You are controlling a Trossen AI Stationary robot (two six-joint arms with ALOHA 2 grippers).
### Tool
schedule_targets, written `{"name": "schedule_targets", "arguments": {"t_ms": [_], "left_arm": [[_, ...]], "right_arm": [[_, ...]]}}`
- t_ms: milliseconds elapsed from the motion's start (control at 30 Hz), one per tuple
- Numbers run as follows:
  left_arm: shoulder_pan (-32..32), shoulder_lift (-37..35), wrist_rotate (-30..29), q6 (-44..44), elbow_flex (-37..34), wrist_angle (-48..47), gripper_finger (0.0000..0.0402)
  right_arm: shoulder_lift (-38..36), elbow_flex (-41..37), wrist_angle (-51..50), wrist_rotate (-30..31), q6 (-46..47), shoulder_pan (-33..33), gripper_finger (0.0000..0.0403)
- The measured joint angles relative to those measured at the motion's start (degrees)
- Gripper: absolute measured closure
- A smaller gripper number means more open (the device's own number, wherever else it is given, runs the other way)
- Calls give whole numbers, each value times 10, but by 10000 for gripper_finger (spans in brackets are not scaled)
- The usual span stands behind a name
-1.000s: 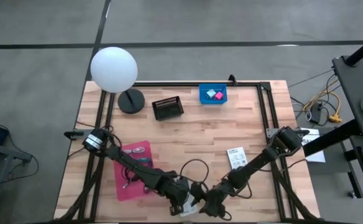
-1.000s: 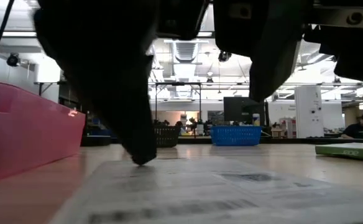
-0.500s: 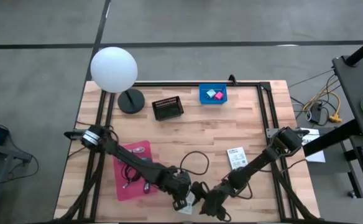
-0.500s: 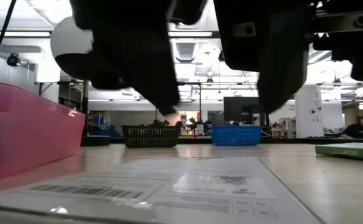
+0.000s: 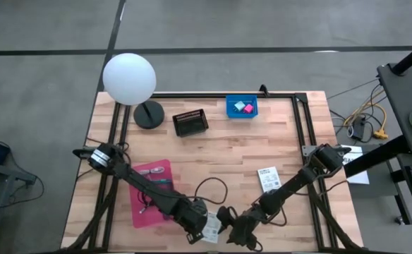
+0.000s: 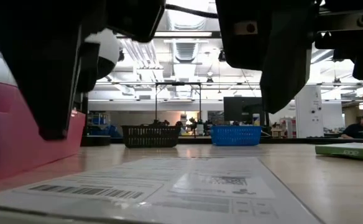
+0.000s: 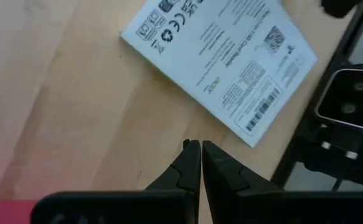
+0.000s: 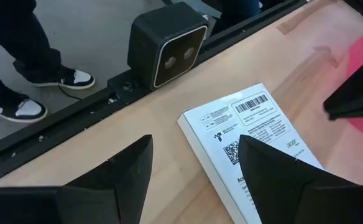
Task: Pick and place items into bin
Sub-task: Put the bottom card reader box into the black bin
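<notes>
A white packet (image 7: 222, 59) lies flat just ahead of the left gripper's (image 7: 195, 149) closed, empty fingers; the right gripper (image 8: 191, 165) gapes above it, seemingly empty.

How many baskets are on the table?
2 at the far edge: a black basket and a blue basket to its right, holding small cubes. A pink tray lies near the left arm.

A white globe lamp (image 5: 129, 78) is seen beside the black basket (image 5: 190, 122); shoes (image 8: 29, 93) are seen beyond the table edge.
</notes>
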Motion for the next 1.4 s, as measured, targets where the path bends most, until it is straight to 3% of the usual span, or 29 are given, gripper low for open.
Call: {"name": "schedule_targets", "arguments": {"t_ms": [567, 1233, 1400], "left_arm": [[1, 2, -2, -12, -47, 91, 402], [5, 30, -12, -14, -51, 119, 402], [9, 31, -15, -14, -51, 169, 402]], "right_arm": [[0, 0, -33, 30, -164, -7, 179], [0, -4, -59, 35, -177, -22, 179], [0, -4, -58, 35, -177, -22, 179]]}}
